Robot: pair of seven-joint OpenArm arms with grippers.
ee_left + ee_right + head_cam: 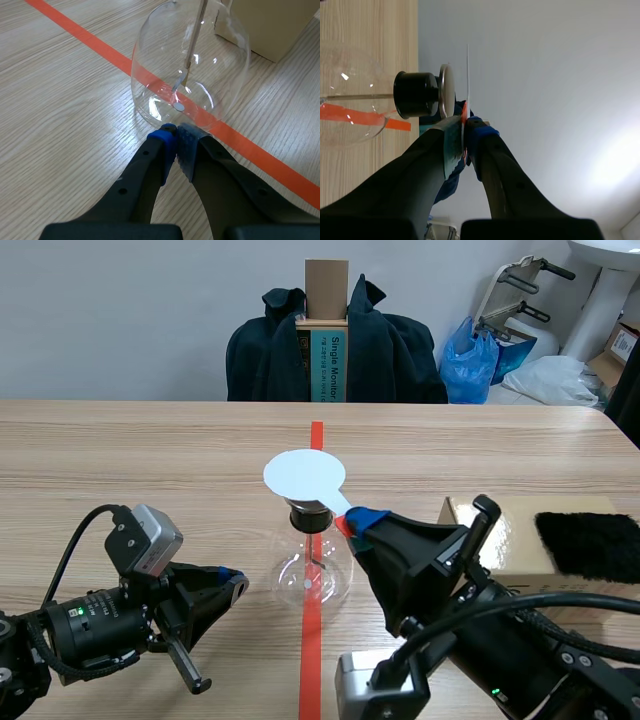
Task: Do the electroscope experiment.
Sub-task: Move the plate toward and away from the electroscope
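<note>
The flask [312, 575] stands upright on the bench [150, 460], neck up. The right gripper [352, 523] clenches a white disc [304, 476], flat just above the flask's cap. The left gripper [176, 134], closed empty, sits beside its base, with open bench behind.

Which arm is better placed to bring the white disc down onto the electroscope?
Right. The right gripper is shut on the white disc, just above the metal cap of the flask; the left gripper is shut, empty, low at its base.

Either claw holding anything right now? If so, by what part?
Right claw pinches the white disc by its narrow tab. Left claw is shut on nothing.
</note>
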